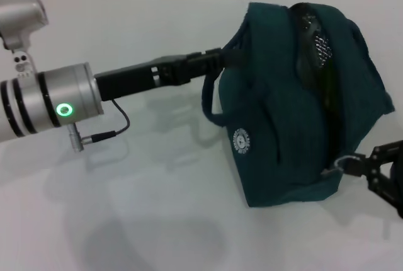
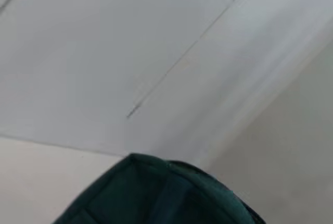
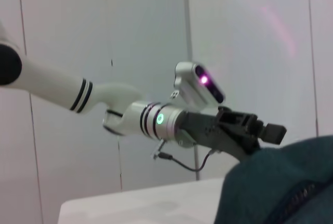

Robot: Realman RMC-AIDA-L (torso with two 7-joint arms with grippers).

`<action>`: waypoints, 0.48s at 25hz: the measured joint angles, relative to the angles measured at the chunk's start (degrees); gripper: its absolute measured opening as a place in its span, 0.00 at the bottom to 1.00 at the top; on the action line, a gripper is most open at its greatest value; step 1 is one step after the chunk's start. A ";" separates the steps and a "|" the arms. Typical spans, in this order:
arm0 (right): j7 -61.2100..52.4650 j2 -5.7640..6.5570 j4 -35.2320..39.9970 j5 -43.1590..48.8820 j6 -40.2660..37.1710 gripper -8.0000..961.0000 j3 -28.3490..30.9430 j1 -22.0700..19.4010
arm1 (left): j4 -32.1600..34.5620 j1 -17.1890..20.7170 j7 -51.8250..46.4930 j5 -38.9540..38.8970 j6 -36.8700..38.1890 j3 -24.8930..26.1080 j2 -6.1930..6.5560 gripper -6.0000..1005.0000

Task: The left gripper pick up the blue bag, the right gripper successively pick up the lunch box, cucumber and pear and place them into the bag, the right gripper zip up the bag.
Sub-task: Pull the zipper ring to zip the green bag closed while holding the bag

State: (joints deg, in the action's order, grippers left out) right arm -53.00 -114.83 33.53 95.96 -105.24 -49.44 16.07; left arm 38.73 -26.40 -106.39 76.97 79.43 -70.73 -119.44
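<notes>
The blue bag (image 1: pixel 296 104) rests on the white worktop (image 1: pixel 126 208), with the left gripper (image 1: pixel 217 58) open at the handle strap at the bag's upper edge, presumably so the opening stays steady and reachable. The right gripper (image 1: pixel 362 165) is set at the low end of the zip, closed on what appears to be the zipper pull (image 1: pixel 345 162). The zip is still mostly open, so closing seems barely begun. The bag's contents cannot be made out.

Bright, soft shadows — perhaps slightly blurred.
</notes>
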 joint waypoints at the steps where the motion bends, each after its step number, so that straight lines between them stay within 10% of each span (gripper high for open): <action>1: -0.01 0.01 0.21 -0.03 -0.59 0.02 0.83 -0.04 | -0.02 0.04 0.26 -0.01 0.37 0.65 0.03 0.54; 12: -0.42 -0.36 0.16 -7.05 -1.16 0.02 2.85 4.56 | -0.41 2.30 8.12 -2.88 4.09 6.44 -0.08 0.59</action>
State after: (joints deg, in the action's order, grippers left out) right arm -53.42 -115.19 33.69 88.91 -106.40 -46.59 20.63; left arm 38.32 -24.10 -98.26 74.09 83.52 -64.29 -119.52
